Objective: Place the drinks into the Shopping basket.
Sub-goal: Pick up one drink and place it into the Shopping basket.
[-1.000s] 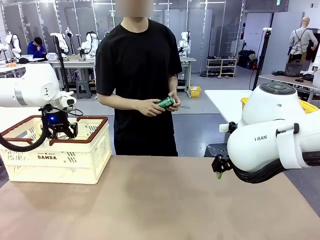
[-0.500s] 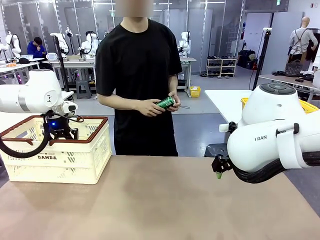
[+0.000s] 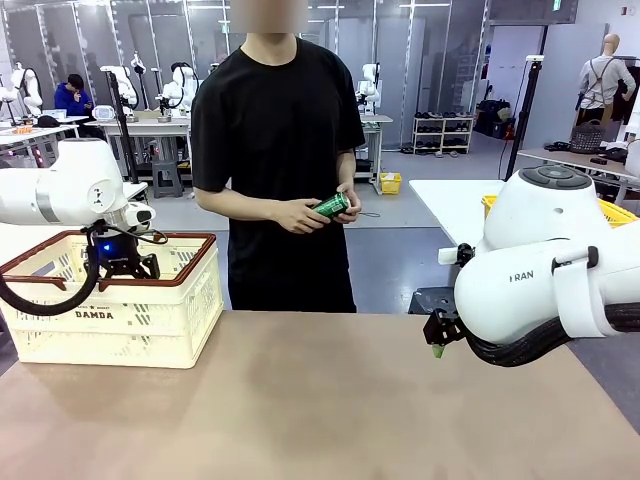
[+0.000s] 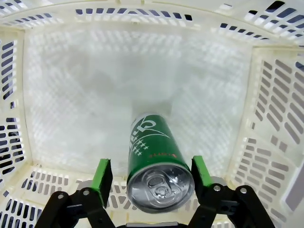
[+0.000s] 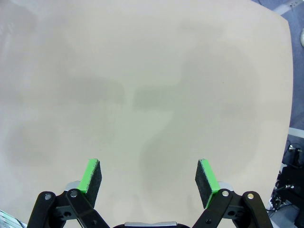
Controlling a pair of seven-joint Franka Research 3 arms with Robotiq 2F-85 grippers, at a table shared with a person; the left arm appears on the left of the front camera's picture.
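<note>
L gripper (image 4: 152, 173) jaws are spread; green can (image 4: 151, 142) sits unclamped between pads (image 4: 102, 173), inside DAMDA basket (image 4: 266, 118), scene left. Straight-up retreat is advised so can isn't tipped. R gripper (image 5: 149, 183) is open, empty, at right. Second green can (image 3: 331, 206) is held by person (image 3: 275, 150), far side.

Lab or open test hall, by every sign. Far left: workbenches (image 3: 150, 127) crowded with gear, a seated person (image 3: 72, 97) at one. Far right: low shelf rack (image 3: 443, 133) before glass partitions (image 3: 420, 60), black pole stand (image 3: 522, 120). Bare grey floor (image 3: 400, 262) between; near, plain brown table (image 3: 320, 410).
</note>
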